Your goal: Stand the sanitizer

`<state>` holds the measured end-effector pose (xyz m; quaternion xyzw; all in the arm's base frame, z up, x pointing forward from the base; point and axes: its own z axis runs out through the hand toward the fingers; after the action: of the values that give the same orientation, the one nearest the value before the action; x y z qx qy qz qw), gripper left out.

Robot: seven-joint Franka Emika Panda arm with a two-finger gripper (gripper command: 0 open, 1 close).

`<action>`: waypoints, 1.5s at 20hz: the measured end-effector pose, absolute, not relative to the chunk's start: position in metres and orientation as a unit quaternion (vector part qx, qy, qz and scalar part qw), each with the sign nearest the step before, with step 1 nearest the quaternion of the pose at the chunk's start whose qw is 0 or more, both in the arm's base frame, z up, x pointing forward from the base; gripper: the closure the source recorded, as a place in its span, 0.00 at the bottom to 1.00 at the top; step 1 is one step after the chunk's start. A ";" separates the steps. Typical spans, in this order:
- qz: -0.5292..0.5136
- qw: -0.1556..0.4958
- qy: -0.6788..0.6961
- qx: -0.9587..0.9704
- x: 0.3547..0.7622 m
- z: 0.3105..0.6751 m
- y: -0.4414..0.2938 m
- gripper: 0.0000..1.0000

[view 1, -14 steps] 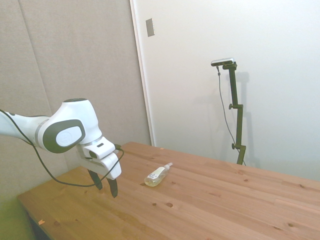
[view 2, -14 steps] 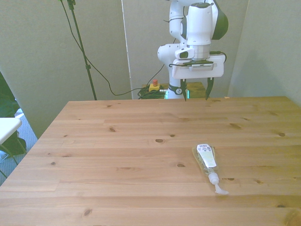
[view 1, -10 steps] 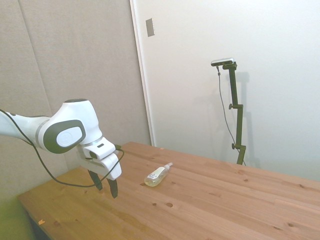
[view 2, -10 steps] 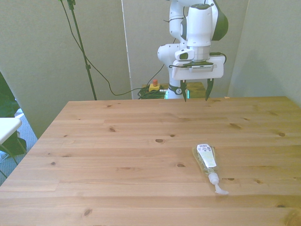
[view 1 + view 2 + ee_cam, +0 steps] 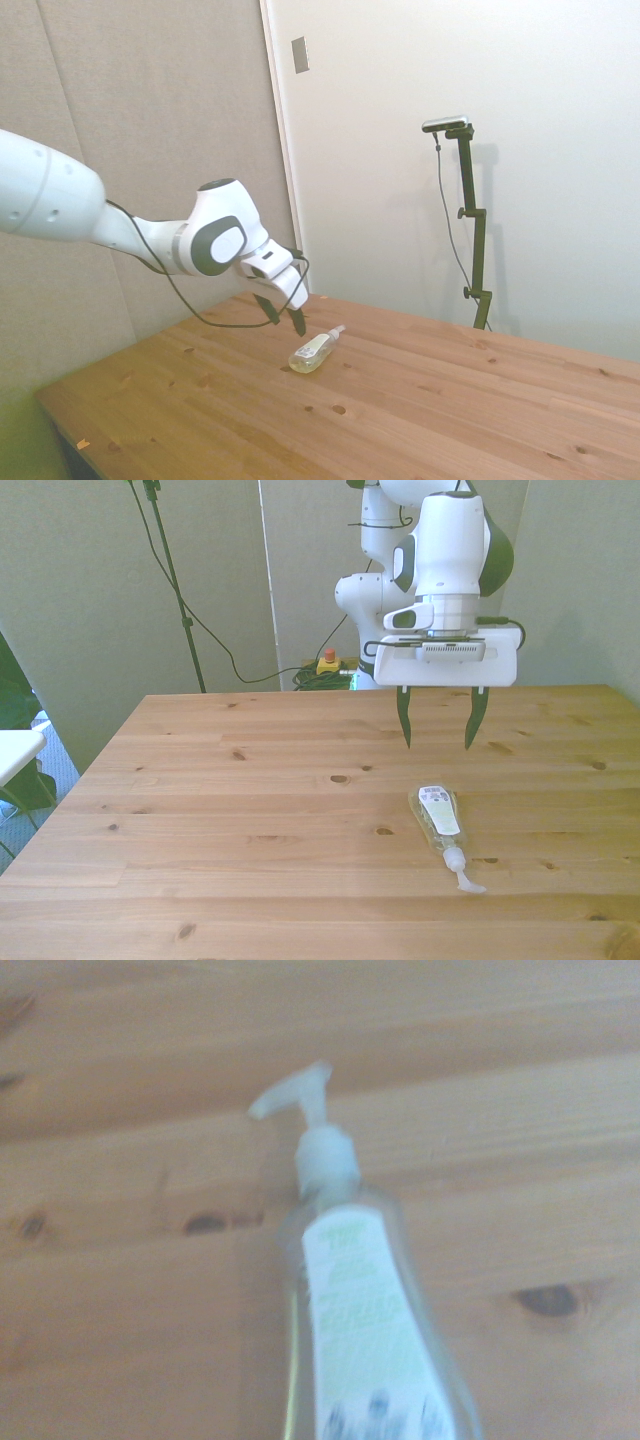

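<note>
- The sanitizer (image 5: pixel 440 822) lies flat on its side on the wooden tabletop (image 5: pixel 250 820), toward the front view's right; we see its base pointing toward the far edge and its white pump top pointing toward the near edge.
- In the front view we can read the bottle's white label facing up and the pump nozzle resting on the wood; the side view shows the same sanitizer (image 5: pixel 314 351) only as a small pale, yellowish shape lying down, with the label not readable.
- The wrist view gives us what the other two cannot: a close, somewhat blurred look at the sanitizer (image 5: pixel 365 1330), with its clear walls, white label with green print, and the pump head bent to one side. It also shows dark knots in the tabletop (image 5: pixel 120 1290) on both sides of the bottle.
- The side view shows us the arm tilted, reaching in and down; the front view shows the gripper (image 5: pixel 437 742) from straight on.
- We see the gripper's two dark fingers (image 5: pixel 404 720) spread wide apart, holding nothing.
- The gripper (image 5: pixel 286 320) hangs in the air above the tabletop, clear of the sanitizer. In the front view the bottle lies below the gripper, nearer the camera, roughly in line with the gap between the fingers.
</note>
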<state>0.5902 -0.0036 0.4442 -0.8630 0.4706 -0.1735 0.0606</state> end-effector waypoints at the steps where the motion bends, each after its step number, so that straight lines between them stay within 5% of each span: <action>1: -0.180 0.059 0.478 -0.858 0.606 0.441 -0.008 0.00; 8: -0.202 0.060 0.492 -0.845 0.701 0.409 -0.006 0.00; 17: -0.176 0.042 0.498 -0.848 0.745 0.349 0.002 0.00; 18: -0.176 0.042 0.498 -0.848 0.745 0.349 0.003 1.00; 30: -0.140 0.040 0.503 -0.852 0.741 0.351 -0.009 1.00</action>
<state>0.7407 -0.0086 0.3510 -0.8520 0.5028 -0.1401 0.0397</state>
